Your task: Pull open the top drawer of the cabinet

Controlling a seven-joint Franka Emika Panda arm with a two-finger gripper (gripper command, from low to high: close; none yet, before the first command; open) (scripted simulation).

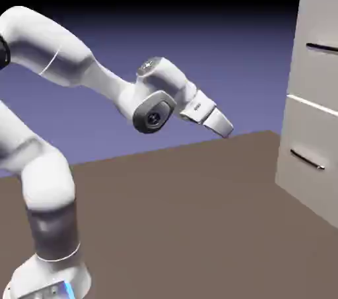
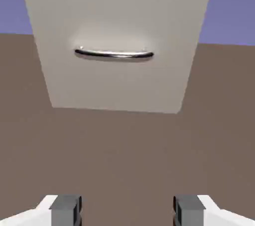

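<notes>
Cabinet drawers look shut; their insides are hidden from view.

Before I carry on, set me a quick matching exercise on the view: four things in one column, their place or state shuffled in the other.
Things:
1. Tool
2. Top drawer
3. Lower drawer's handle
4. Table

Places or states:
A. Brown, beneath the cabinet
B. Open, with nothing between its fingertips
C. Closed, above the other drawer
D. Dark bar on the lower front

Right pairs: 1-B, 2-C, 3-D, 4-A
</notes>
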